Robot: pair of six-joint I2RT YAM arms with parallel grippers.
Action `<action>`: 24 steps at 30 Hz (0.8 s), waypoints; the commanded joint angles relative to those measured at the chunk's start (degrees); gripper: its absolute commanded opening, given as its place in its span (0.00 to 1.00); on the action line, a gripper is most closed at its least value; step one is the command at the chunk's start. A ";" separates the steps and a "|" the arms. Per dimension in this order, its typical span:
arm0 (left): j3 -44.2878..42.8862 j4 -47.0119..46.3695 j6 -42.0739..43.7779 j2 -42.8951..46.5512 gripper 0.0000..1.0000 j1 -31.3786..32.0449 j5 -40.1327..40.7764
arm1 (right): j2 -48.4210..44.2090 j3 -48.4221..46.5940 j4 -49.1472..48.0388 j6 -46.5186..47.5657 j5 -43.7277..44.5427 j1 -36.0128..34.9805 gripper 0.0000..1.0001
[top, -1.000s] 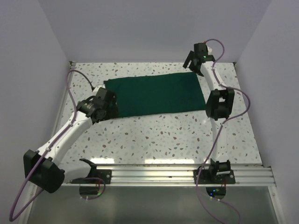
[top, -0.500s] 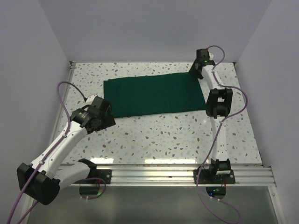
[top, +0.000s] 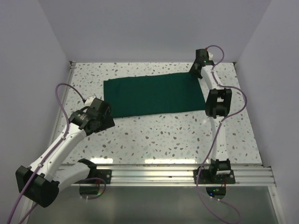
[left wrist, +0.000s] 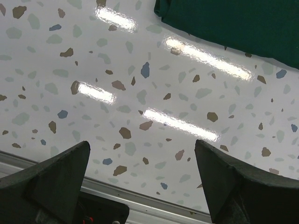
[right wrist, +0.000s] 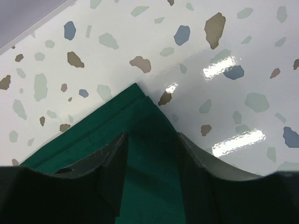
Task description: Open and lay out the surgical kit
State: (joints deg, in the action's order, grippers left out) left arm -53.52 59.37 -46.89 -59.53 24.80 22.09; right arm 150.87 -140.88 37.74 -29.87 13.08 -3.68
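- Top view: the right gripper (top: pixel 198 71) sits at the 2 o'clock corner of the cloth (top: pixel 154 93), which lies flat at the 12 o'clock half of the table (top: pixel 163 135). The left gripper (top: pixel 96 119) hangs just off the cloth's 8 o'clock corner, apart from it. No tray or instruments show.
- Left wrist view: the left gripper (left wrist: pixel 141 149) is spread wide and holds nothing, with bare table beneath. The cloth (left wrist: pixel 233 23) edge is at 1 o'clock, well clear of the fingers (left wrist: pixel 51 182).
- Right wrist view: the right gripper (right wrist: pixel 152 140) is about half open and astride the cloth (right wrist: pixel 140 105) corner, whose tip points to 12 o'clock. Both fingers (right wrist: pixel 112 168) rest on or just over the fabric. A gap remains between them, so nothing looks pinched yet.
- The step, as I judge it: take this corner and fold it back to open the wrap.
- Doing it well: the corner shows stacked edges, so catch only the top layer. Press lightly, pinch fully before lifting, then peel low toward 7 o'clock so the bundle does not drag.
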 commanded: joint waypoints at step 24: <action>2.10 1.45 2.33 2.93 0.98 0.08 0.33 | 0.13 1.13 -0.82 1.39 4.14 -0.62 0.10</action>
State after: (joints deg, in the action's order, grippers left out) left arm -51.70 60.90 -45.36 -57.28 24.80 22.11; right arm 151.04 -138.82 37.65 -28.56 15.68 -3.79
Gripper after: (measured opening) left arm 0.983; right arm 0.159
